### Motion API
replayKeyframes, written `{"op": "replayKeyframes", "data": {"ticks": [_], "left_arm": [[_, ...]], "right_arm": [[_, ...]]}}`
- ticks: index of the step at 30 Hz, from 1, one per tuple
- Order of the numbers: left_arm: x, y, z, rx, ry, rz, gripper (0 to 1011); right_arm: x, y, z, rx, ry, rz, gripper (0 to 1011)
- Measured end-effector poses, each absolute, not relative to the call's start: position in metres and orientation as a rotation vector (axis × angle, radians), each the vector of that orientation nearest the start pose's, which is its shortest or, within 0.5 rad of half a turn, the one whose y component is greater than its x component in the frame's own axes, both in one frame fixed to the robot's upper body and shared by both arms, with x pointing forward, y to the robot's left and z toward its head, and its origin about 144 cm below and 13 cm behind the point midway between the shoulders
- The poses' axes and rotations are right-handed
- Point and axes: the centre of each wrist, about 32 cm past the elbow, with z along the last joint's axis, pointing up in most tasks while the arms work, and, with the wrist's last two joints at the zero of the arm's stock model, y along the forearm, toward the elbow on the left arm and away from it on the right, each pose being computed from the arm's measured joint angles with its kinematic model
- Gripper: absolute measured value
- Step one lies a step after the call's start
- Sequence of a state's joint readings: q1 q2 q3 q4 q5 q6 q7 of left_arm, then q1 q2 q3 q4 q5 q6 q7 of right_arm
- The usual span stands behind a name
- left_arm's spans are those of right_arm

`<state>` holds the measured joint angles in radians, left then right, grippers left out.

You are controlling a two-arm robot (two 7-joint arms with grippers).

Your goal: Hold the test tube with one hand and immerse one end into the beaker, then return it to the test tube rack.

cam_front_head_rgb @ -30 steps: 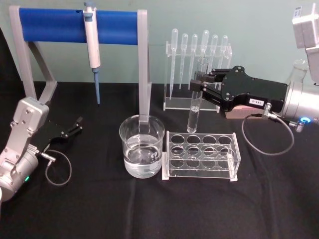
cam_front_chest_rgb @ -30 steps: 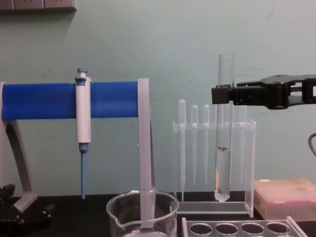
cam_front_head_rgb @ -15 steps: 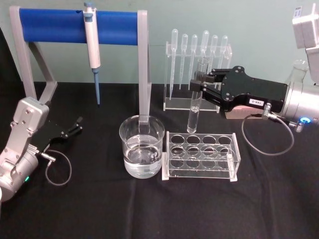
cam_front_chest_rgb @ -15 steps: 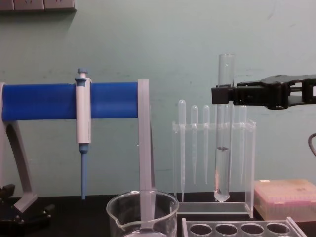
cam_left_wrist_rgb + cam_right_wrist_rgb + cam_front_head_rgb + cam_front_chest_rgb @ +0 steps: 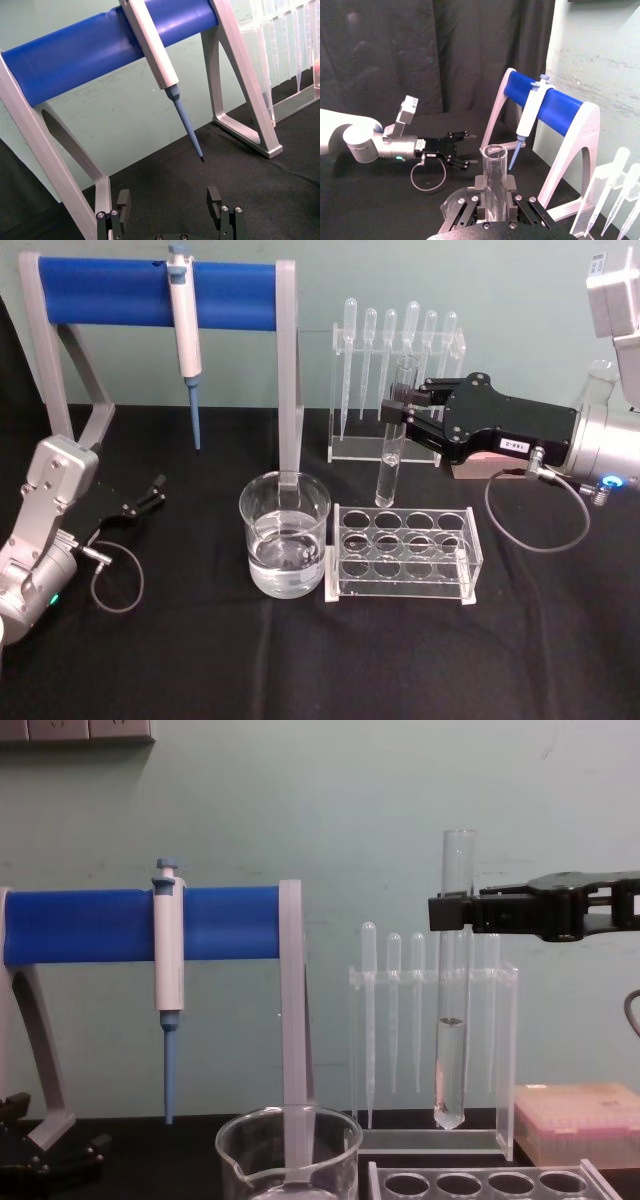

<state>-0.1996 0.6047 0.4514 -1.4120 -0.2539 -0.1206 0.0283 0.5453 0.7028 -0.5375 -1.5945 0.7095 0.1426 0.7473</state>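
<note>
Gripping the test tube (image 5: pixel 389 445) a little below its open rim, my right hand (image 5: pixel 396 406) reaches in from the right with its black fingers (image 5: pixel 479 184) closed on the glass. The tube hangs upright in the air, clear and long, its round bottom hanging over the back row of the test tube rack (image 5: pixel 471 562), and clear liquid fills its lower part (image 5: pixel 450 1070). Across the black table (image 5: pixel 200 660), the tall stand with the blue bar (image 5: pixel 120 292) rises at the back left and carries a white pipette with a blue tip (image 5: pixel 185 330). The beaker (image 5: pixel 262 530), partly filled with water, sits just left of the rack, forward and left of the tube and apart from it. Behind the tube stands a clear holder of plastic pipettes (image 5: pixel 400 335), and a pink box (image 5: pixel 580 1122) lies under my right hand. My left hand (image 5: pixel 153 492) rests low at the left, fingers (image 5: pixel 214 196) spread apart, holding nothing.
</note>
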Motion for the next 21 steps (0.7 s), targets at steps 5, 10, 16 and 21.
{"op": "replayKeyframes", "data": {"ticks": [5, 10, 16, 21], "left_arm": [[0.4886, 0.3097, 1.1398, 0.304, -0.285, 1.248, 1000], [0.4886, 0.3097, 1.1398, 0.305, -0.285, 1.248, 1000], [0.4886, 0.3097, 1.1398, 0.305, -0.285, 1.248, 1000], [0.4886, 0.3097, 1.1398, 0.305, -0.285, 1.248, 1000]], "right_arm": [[0.5445, -0.2876, 1.3034, -0.093, -0.112, -0.42, 226], [0.5446, -0.2876, 1.3034, -0.093, -0.112, -0.42, 225], [0.5446, -0.2876, 1.3034, -0.093, -0.112, -0.42, 226], [0.5445, -0.2876, 1.3034, -0.093, -0.112, -0.42, 226]]}}
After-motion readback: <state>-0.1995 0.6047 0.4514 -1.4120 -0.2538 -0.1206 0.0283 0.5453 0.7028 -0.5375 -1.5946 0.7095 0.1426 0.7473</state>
